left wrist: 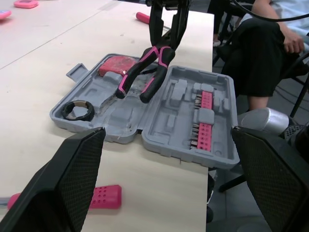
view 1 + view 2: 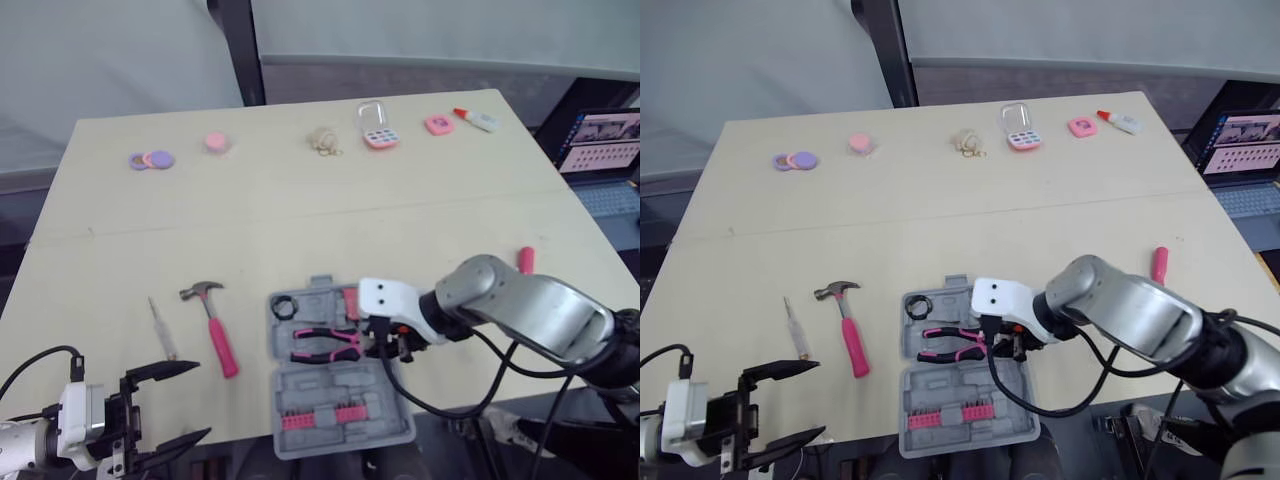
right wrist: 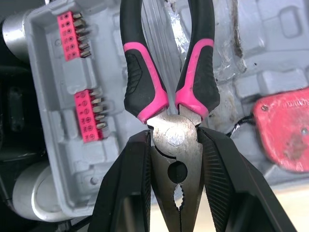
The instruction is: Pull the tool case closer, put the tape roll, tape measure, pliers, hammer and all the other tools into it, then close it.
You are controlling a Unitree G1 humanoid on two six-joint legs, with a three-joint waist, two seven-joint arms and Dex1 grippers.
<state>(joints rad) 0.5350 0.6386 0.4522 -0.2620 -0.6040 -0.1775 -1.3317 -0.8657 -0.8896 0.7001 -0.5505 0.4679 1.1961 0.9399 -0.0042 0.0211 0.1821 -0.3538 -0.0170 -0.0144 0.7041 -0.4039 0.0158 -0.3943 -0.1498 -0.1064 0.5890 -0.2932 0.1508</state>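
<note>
Pinches the steel head of the pliers point(image 3: 195, 63) between the fingers of the right gripper point(image 3: 175, 137), handles hanging down and a little apart. Holds them over the farther half of the open tool case point(image 2: 330, 385), just beside the red tape measure point(image 1: 116, 65) and near the black tape roll point(image 2: 284, 306), both already lying in their hollows; cannot tell whether the handle tips touch the plastic. Shows the case lying flat at the near edge of the surface point(image 2: 300, 220), with the half that carries the pink bit rows point(image 2: 322, 415) seeming to reach past that edge. Leaves the hammer point(image 2: 215, 330) and a thin screwdriver point(image 2: 160, 328) out on the surface to the left, apart from the case, and the left gripper point(image 2: 172, 405) low at the near edge with fingers spread and empty. Risks, probably, a bad landing: if released upright, could topple across the moulded ridges instead of into the shaped hollow, and later stop the lid from shutting. Risks also tipping the case, if pressed down on the overhanging half.
</note>
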